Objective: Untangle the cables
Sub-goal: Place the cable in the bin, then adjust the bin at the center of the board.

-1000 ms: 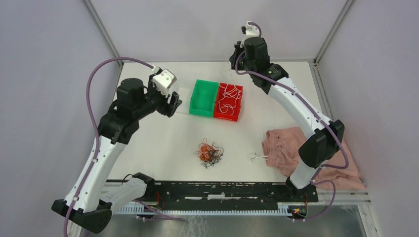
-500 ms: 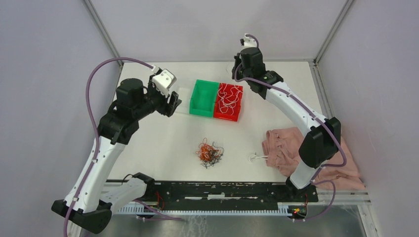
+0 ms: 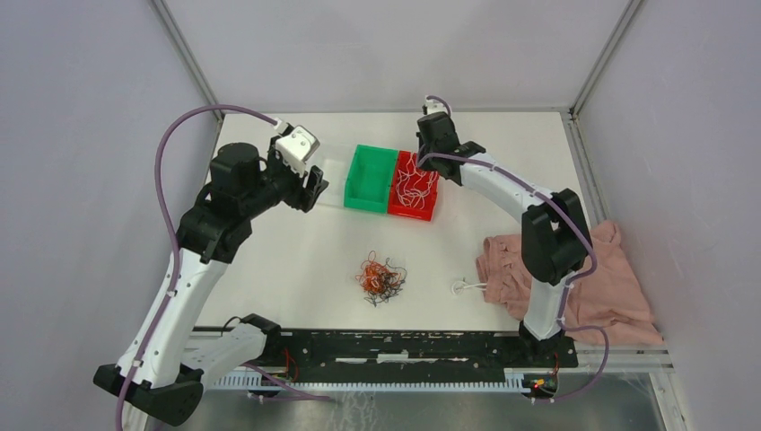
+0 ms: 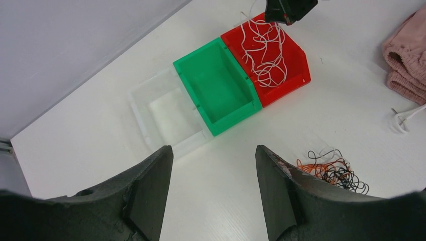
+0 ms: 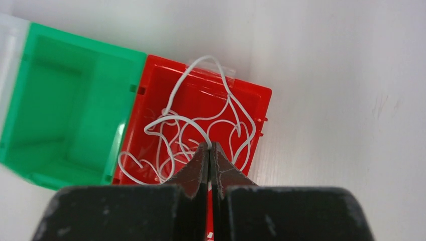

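**Table** [image 3: 296,260]: white, flat, walled on three sides.

**Bins, far centre of the table, in a row touching side to side**
- Clear plastic bin [image 4: 171,113], leftmost, nothing in it.
- Green plastic bin [image 3: 363,202], middle, nothing in it.
- Red plastic bin [image 3: 411,212], rightmost, holding a loose bunch of thin white wires [image 3: 413,180].
- All three stand where they stood a second ago.

**Cables, unsorted**
- Small tangle of orange and black curly wires [image 3: 381,278], on the bare table toward the near edge, around the middle, well apart from the bins.
- Place and shape as before.

**Right gripper** [image 5: 209,146]
- Jaws pressed together, pinching a white strand [image 5: 173,118] that loops up out of the bunch to the tips.
- Now low over the red bin.
- A second ago it was held high near the far edge; half a second ago it was partway down.
- The right arm's elbow has swung inward with it.

**Left gripper** [image 4: 213,150]
- Jaws spread, nothing between them.
- Hangs above the table to the left of the clear bin, angled toward the bins.
- Its place has hardly changed over the second, and the jaws stand slightly narrower.

**Other items**
- Crumpled pink cloth garment [image 3: 610,287], near right corner of the table. More of it shows now that the elbow has moved off it.
- White cord [image 3: 467,287] on the table at the garment's left edge, unmoved.
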You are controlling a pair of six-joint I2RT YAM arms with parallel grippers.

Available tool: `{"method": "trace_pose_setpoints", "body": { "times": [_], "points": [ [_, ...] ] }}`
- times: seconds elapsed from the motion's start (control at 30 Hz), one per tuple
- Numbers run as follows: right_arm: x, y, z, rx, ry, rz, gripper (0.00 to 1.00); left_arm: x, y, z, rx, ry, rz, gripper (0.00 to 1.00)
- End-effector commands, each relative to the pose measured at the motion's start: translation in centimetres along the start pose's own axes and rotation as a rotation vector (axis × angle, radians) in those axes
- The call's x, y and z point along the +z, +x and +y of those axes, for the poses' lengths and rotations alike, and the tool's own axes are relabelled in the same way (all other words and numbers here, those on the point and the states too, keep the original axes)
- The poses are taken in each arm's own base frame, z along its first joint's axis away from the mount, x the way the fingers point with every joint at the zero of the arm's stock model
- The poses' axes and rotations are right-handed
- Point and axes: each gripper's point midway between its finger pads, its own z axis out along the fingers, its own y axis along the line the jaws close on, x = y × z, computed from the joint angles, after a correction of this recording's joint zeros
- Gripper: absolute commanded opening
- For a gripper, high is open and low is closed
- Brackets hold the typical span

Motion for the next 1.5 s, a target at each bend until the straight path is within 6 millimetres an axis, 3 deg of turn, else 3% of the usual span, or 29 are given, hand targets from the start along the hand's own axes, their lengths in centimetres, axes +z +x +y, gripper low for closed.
{"method": "trace_pose_setpoints", "body": {
  "times": [0.0,0.17,0.3,0.4,0.53,0.63,0.73,1.07,1.23,1.47],
  "points": [
    [1.5,1.4,0.1,-0.074,0.051,0.014,0.00,0.0,-1.0,1.6,0.057,-0.053,-0.036,0.68],
    [3.3,3.1,-0.2,-0.161,0.138,0.078,0.00,1.2,0.9,4.5,0.027,-0.129,0.014,0.67],
    [4.6,4.2,-0.3,-0.198,0.168,0.107,0.00,2.5,3.8,7.9,-0.032,-0.172,0.074,0.65],
    [5.0,4.5,0.2,-0.229,0.164,0.113,0.00,3.7,5.9,10.3,-0.081,-0.196,0.113,0.63],
    [4.9,4.1,0.5,-0.237,0.161,0.107,0.03,5.6,8.4,12.1,-0.098,-0.191,0.147,0.63],
    [4.4,2.9,0.8,-0.227,0.146,0.081,0.12,7.3,10.1,12.6,-0.120,-0.175,0.168,0.62],
    [4.4,2.8,1.1,-0.224,0.133,0.079,0.14,9.2,12.0,12.6,-0.182,-0.130,0.193,0.62],
    [6.2,7.9,-0.1,-0.287,0.112,0.171,0.07,15.0,15.4,13.6,-0.327,-0.079,0.229,0.60],
    [6.4,8.4,-1.1,-0.349,0.087,0.173,0.06,17.1,16.9,15.4,-0.324,-0.144,0.211,0.58],
    [7.0,7.9,-1.2,-0.386,0.044,0.162,0.07,19.5,18.2,15.8,-0.353,-0.126,0.187,0.54]
  ]
}}
